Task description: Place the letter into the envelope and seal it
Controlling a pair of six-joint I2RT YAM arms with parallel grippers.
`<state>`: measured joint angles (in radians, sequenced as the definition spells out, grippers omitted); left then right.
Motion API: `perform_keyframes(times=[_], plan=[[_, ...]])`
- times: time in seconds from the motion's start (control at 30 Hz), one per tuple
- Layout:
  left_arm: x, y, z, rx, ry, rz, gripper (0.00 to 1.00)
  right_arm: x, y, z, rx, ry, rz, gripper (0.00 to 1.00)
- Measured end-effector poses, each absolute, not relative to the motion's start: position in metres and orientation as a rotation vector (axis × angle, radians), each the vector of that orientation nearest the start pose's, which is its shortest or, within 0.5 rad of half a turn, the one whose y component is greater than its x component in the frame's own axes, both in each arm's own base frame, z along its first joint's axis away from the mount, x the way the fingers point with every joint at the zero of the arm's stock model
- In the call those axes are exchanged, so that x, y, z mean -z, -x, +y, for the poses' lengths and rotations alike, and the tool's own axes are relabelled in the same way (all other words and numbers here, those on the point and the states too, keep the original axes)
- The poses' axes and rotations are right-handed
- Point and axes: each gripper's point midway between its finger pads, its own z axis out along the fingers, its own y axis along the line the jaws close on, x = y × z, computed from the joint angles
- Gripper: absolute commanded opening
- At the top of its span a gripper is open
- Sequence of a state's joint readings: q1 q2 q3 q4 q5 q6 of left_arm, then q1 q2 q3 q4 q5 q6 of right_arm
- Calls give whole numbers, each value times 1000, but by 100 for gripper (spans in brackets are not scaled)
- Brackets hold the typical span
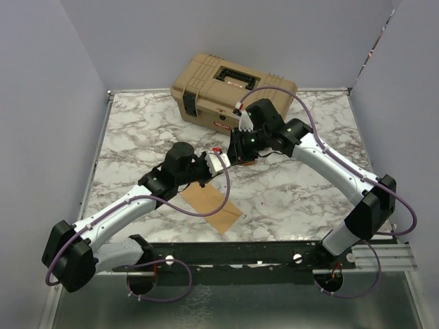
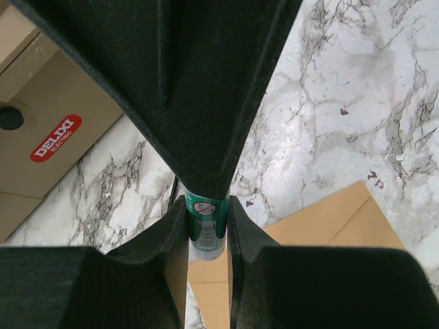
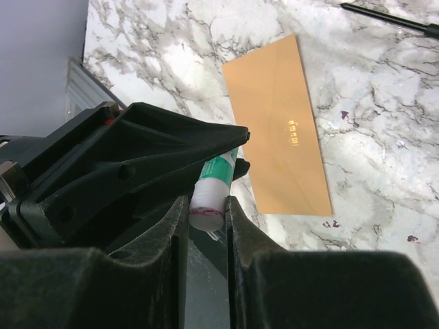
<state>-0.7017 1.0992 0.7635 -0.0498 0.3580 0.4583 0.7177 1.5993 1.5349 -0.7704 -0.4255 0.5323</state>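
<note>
The brown envelope (image 1: pixel 211 208) lies flat on the marble table, near the front, below both grippers. It also shows in the right wrist view (image 3: pixel 278 123) with V-shaped crease lines, and in the left wrist view (image 2: pixel 329 219). The letter is not in view. A green and white glue stick (image 1: pixel 219 160) is held in the air between the two grippers. My left gripper (image 1: pixel 208 165) is shut on its green body (image 2: pixel 206 229). My right gripper (image 1: pixel 237 152) is shut on its white end (image 3: pixel 209 202).
A tan toolbox (image 1: pixel 230 92) with a red label stands at the back of the table and shows in the left wrist view (image 2: pixel 41 137). A thin black rod (image 3: pixel 391 17) lies on the marble beyond the envelope. Grey walls close in the table's sides.
</note>
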Motion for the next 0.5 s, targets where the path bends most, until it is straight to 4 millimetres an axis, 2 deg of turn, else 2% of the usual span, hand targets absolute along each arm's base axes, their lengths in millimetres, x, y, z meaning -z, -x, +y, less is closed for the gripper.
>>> perform_keyframes(times=[0.2, 0.43, 0.5], plan=[[-190, -253, -273, 508, -1308, 1524, 0, -215, -246, 329, -982, 425, 2595, 0], [-163, -233, -267, 525, -1427, 1647, 0, -180, -235, 326, -924, 375, 2720, 0], [-157, -228, -265, 525, -1443, 1673, 0, -178, -230, 327, -925, 368, 2742, 0]])
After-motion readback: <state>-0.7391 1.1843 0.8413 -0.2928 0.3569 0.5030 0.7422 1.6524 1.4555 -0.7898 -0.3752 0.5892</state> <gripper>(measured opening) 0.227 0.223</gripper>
